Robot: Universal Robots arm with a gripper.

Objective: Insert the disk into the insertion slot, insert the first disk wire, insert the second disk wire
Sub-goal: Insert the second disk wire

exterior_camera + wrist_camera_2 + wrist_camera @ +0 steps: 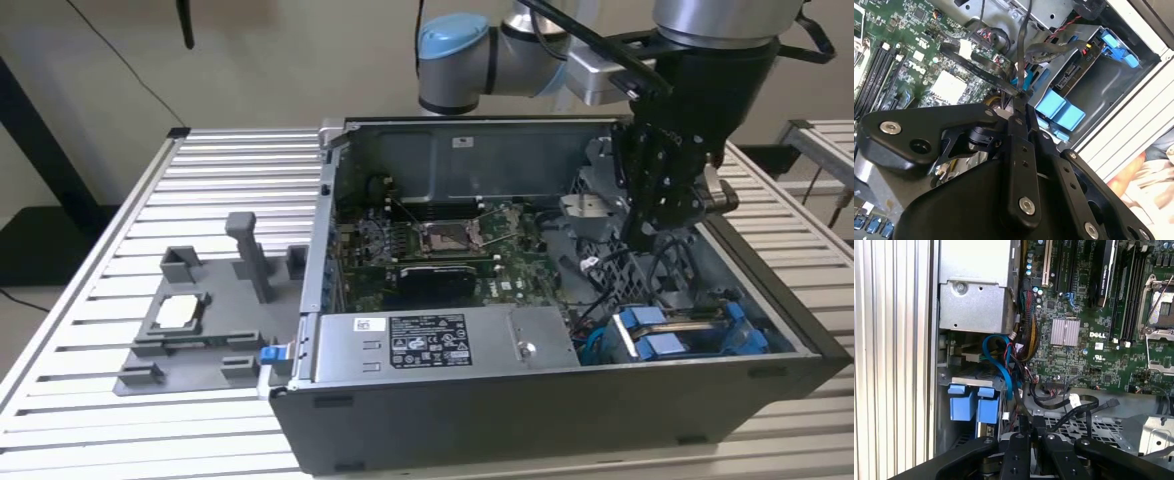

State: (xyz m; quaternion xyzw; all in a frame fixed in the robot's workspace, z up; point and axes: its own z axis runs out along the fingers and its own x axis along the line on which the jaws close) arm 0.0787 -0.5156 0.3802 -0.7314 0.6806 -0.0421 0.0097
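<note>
The disk point(694, 322) lies in the insertion slot point(747, 352) at the near right corner of the open computer case point(534, 415), with its blue carrier tabs point(654, 345) showing. My gripper point(646, 238) hangs inside the case, just behind the slot. In the second wrist view the gripper point(1021, 97) is shut on a thin black wire point(1026, 35) that runs away from its tips, beside the disk point(1071, 75) and its blue tabs point(1059, 110). The first wrist view has the gripper point(1030, 421) close to the blue tabs point(974, 404).
A grey power supply box point(427, 345) fills the case's front left. The motherboard point(454, 250) lies behind it. A blue cable point(1001, 365) and loose black cables point(1074, 407) crowd the gap near the slot. A grey fixture point(200, 320) stands on the slatted table at the exterior view's left.
</note>
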